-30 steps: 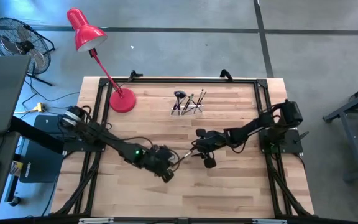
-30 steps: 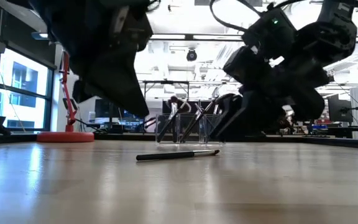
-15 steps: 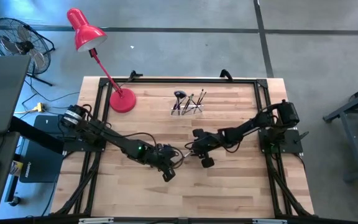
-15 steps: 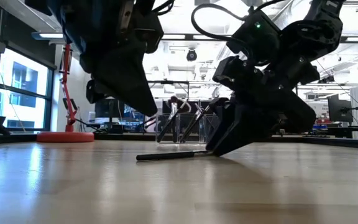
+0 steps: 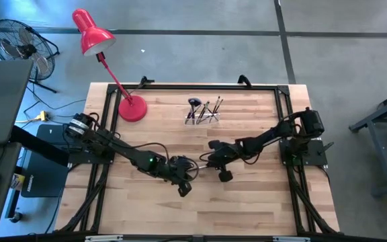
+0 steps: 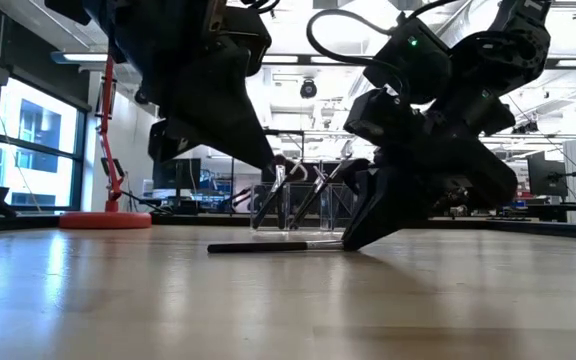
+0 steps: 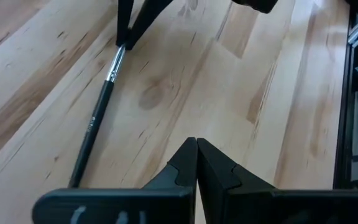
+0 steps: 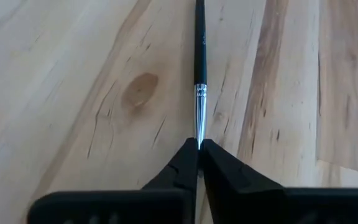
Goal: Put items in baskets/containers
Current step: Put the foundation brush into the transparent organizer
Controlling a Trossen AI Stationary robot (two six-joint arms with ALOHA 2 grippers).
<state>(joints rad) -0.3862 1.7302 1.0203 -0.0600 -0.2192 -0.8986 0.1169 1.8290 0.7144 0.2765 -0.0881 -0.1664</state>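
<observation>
A thin dark-handled brush [image 8: 199, 50] with a silvery ferrule lies flat on the wooden table [image 5: 247, 202], mid-table, and also shows in the low view [image 6: 268, 246]. My right gripper [image 8: 198, 146] is down at the brush's ferrule end and shut on it. My left gripper [image 7: 196, 146] hangs shut above the table beside the brush's handle [image 7: 95, 124], touching nothing. The clear container [image 5: 202, 115] stands near the far edge with several brushes upright in it [image 6: 303, 205]. My right gripper pinches the brush at the ferrule's end [image 8: 199, 132] between its two fingertips. The fingers slant down from the table's right side, in line with the brush. The brush lies on the table, with its handle pointing away toward my left arm.
A red desk lamp stands on its round base [image 5: 132, 109] at the far left, its head [image 5: 91, 31] reaching beyond the table. Bare wood lies along the near edge [image 5: 200, 215]. Black frame rails run along the table's sides.
My right gripper has come down onto the brush's ferrule end and has taken hold of it. My left gripper has drifted toward the right gripper, staying shut and above the table. The brush has slid slightly along the table.
</observation>
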